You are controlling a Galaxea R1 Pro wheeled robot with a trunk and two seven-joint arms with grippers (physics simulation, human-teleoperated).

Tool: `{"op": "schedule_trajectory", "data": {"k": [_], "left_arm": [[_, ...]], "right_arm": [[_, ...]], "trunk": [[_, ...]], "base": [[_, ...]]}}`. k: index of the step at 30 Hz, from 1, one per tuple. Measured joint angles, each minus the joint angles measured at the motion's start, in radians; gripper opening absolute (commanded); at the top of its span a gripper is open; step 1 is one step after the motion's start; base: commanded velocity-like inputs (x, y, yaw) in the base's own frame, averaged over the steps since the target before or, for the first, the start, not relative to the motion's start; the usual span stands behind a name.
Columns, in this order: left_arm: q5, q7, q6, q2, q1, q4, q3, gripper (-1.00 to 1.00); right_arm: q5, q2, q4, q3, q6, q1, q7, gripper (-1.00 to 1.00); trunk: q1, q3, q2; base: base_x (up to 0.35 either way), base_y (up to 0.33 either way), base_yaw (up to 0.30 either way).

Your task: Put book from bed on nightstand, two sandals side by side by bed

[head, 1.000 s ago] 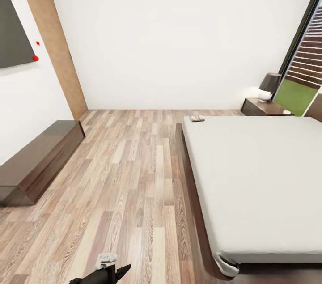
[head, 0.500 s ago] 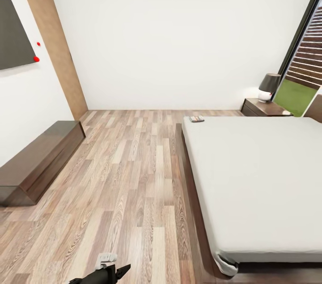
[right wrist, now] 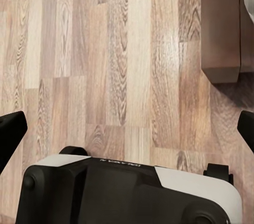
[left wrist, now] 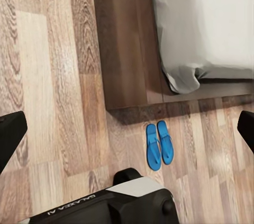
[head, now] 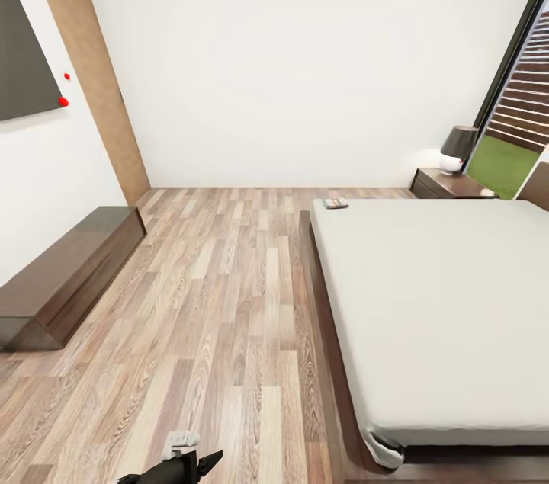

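Note:
The book (head: 334, 203) lies on the far left corner of the bed's pale mattress (head: 442, 293). Beyond the bed's far end stands a dark nightstand (head: 448, 184). In the left wrist view the two blue sandals (left wrist: 159, 145) lie side by side on the floor, just off a corner of the bed frame (left wrist: 124, 49). My left gripper (left wrist: 127, 131) hangs open above the floor, its fingertips (left wrist: 10, 136) wide apart and holding nothing. My right gripper (right wrist: 127, 131) is open too, over bare planks near the bed frame's corner (right wrist: 222, 23).
A long low dark cabinet (head: 65, 274) runs along the left wall under a dark screen (head: 23, 49). A lamp (head: 457, 149) sits on the nightstand. A brown door (head: 91, 72) stands at the far left. Wood floor (head: 221, 293) stretches between cabinet and bed. My base (right wrist: 127, 192) is below the grippers.
The head view has shifted very slightly. None of the things or grippers has visibly moved.

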Motion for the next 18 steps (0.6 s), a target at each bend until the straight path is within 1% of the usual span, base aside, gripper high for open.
{"op": "schedule_trajectory", "data": {"k": [2, 18], "left_arm": [[0.000, 0.000, 0.000, 0.000, 0.000, 0.000, 0.000, 1.00], [0.000, 0.000, 0.000, 0.000, 0.000, 0.000, 0.001, 1.00]], "right_arm": [[0.000, 0.000, 0.000, 0.000, 0.000, 0.000, 0.000, 1.00], [0.000, 0.000, 0.000, 0.000, 0.000, 0.000, 0.000, 1.00]], "trunk": [[-0.008, 0.006, 0.014], [-0.008, 0.006, 0.014]], "base": [[0.000, 0.000, 0.000], [0.000, 0.000, 0.000]]}}
